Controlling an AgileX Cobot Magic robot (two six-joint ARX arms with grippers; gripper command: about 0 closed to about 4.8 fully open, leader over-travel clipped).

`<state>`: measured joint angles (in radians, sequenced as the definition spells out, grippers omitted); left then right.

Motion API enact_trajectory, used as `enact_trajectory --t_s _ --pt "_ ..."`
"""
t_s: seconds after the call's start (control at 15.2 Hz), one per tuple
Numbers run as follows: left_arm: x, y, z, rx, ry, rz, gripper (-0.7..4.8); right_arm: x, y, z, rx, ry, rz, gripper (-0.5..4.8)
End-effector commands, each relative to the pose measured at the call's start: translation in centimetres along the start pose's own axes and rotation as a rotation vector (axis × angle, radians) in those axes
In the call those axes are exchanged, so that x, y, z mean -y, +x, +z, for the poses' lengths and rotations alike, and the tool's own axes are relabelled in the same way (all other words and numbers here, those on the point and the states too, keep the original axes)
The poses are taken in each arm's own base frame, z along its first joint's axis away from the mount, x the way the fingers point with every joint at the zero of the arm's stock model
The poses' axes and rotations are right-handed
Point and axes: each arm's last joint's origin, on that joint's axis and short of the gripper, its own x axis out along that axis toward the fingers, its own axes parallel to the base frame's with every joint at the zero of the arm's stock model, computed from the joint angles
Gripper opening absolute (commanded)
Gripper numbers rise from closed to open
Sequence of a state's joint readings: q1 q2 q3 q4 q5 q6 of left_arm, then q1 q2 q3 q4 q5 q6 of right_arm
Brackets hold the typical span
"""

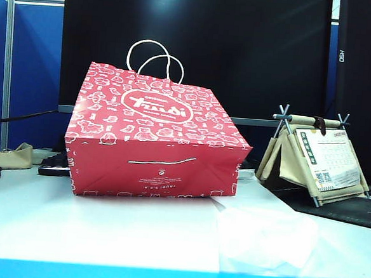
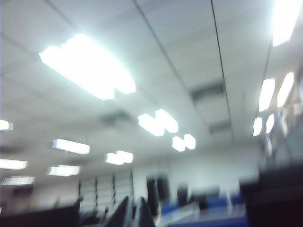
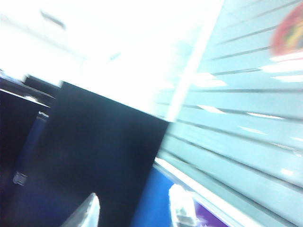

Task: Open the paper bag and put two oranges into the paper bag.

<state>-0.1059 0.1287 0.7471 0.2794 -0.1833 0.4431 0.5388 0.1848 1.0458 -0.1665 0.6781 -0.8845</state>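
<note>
White tabletop (image 1: 71, 226) fills the foreground of the exterior view, with a blue strip along its near edge. Thin translucent plastic sheet (image 1: 261, 233) lies crumpled on it, right of centre, reaching up to the bag's lower right corner.

Paper bag (image 1: 154, 137) sits mid-table, red with white animal outlines and a round logo, lying tipped so its folded base faces the camera; white cord handles (image 1: 154, 57) stick up behind it. No oranges visible in any view.

Right of the bag, further back: a small folding stand (image 1: 311, 157) with tan fabric and a printed card. Dark monitor (image 1: 198, 44) behind everything; blue partition (image 1: 31, 71) at left.

Neither arm appears in the exterior view. Left gripper (image 2: 133, 213) points up at ceiling lights, fingers pressed together, holding nothing. Right gripper (image 3: 135, 213) is blurred, aimed toward a dark panel and blinds; fingertips stand apart, nothing between them.
</note>
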Motion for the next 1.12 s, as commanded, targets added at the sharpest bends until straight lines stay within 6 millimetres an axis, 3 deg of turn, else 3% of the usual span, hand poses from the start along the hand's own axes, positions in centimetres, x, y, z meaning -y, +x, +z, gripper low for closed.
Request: enact_trajectory --t_s 0.07,0.26,0.46,0.66,0.86,0.99,1.12 --pt "2.8 -1.2 -5.8 -0.401 -0.258 -0.2 0.27 -2.8 0.8 0.0 -0.166 0.167 0.38 1.89" --pt "5.2 -3.1 -11.8 -0.497 -0.439 -0.165 0.27 -7.2 1.2 -2.6 -0.198 0.233 0.662 1.65" --pt "6.5 -5.1 -15.7 -0.58 -0.437 -0.135 0.27 -11.4 1.4 -6.1 -0.26 0.245 0.698 1.66" --pt "7.7 -7.5 -19.1 -0.701 -0.47 -0.143 0.27 -15.4 0.5 -10.8 -0.25 0.284 0.683 1.66" --pt "8.3 -9.2 -21.1 -0.78 -0.462 -0.148 0.27 -18.0 -1.3 -14.8 -0.226 0.356 0.667 1.66" --pt "8.4 -9.7 -21.6 -0.799 -0.481 -0.141 0.27 -18.5 -1.9 -15.8 -0.107 0.415 0.636 1.67" --pt "8.5 -10.0 -22.0 -0.787 -0.481 -0.138 0.27 -20.0 -2.7 -17.9 -0.186 0.455 0.663 1.67"
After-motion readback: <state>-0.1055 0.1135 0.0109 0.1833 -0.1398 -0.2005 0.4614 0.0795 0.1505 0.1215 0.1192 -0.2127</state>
